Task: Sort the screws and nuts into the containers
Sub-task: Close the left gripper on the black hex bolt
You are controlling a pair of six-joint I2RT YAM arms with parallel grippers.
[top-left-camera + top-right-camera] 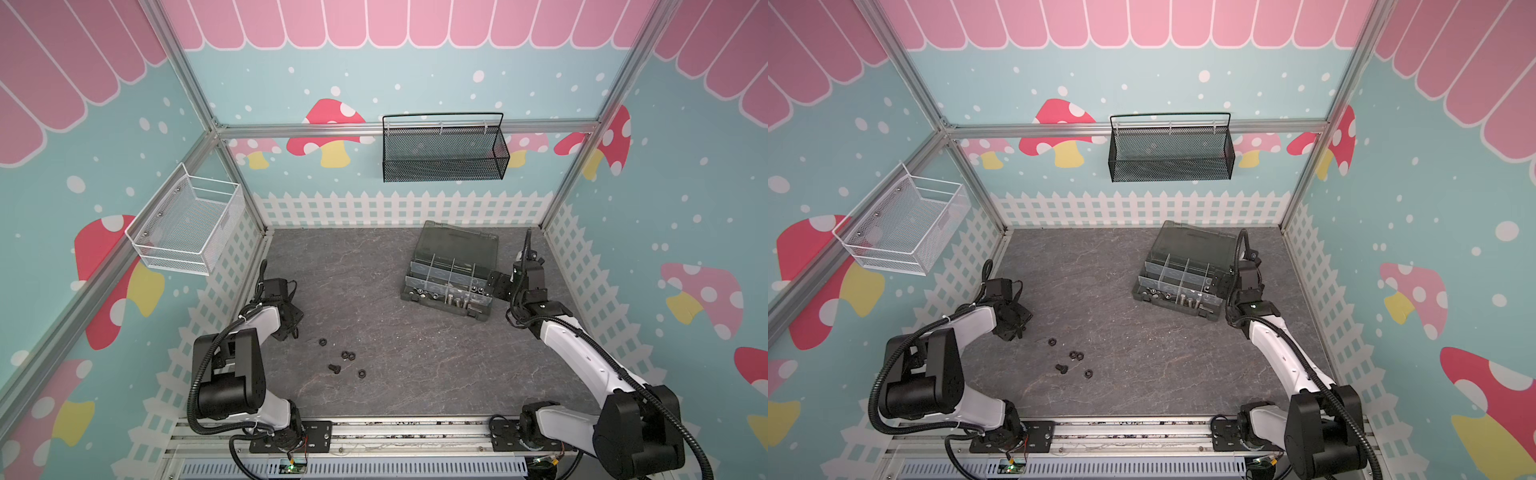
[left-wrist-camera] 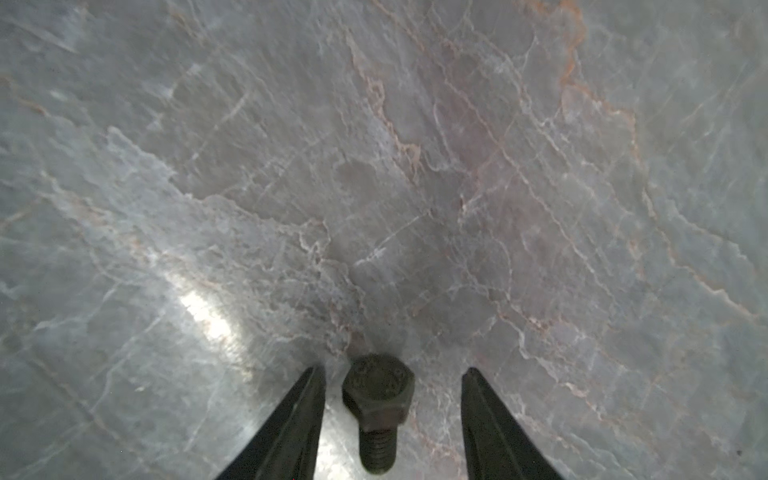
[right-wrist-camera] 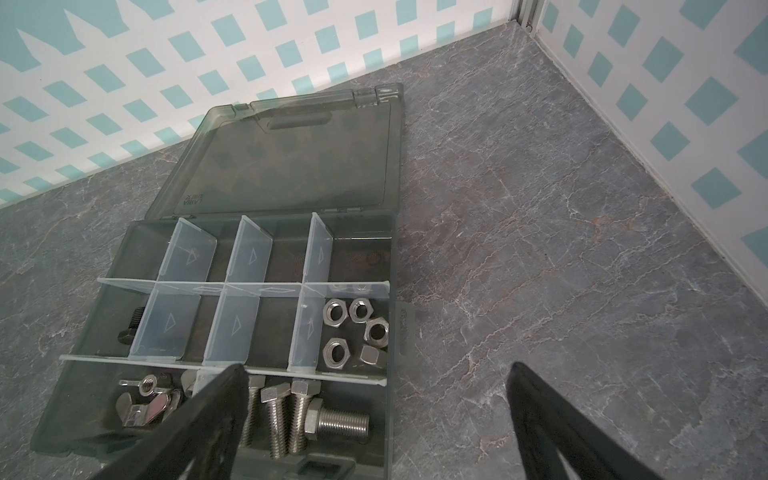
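Left gripper (image 2: 394, 370): mine, and it's down low over the table (image 2: 374, 166). The jaws are partway apart and straddle a black screw (image 2: 377, 409).
Grip check: I see a thin gap on one side of the hex head and a wider gap on the other, so nothing is pinched.
Black screw: it lies flat on the grey stone-patterned surface. Its head points away from my wrist and its threaded shank runs back between my fingers (image 2: 291, 428). In both top views it is hidden under the gripper.
Loose pile: four black nuts (image 1: 348, 355) and a second black screw (image 1: 334, 368) are scattered on the table. They sit near my left gripper, well apart from the box.
Right gripper (image 3: 376, 366): spread wide and empty. It hangs at the end of the organizer box (image 3: 392, 320), with one finger over the box's front row and the other over bare table.
Organizer box: dark grey, on the right rear part of the table. Its smoky lid (image 3: 291, 166) is swung open, away from the compartments.
Silver nuts (image 3: 357, 332): five of them, in the middle row's end compartment on my right gripper's side.
Silver screws (image 3: 291, 419): in the row farthest from the lid, lying side by side, one of them much fatter.
Wing nuts (image 3: 145, 399): same row, at the far end.
Boxed black screw (image 3: 133, 328): alone in the middle row's opposite end compartment.
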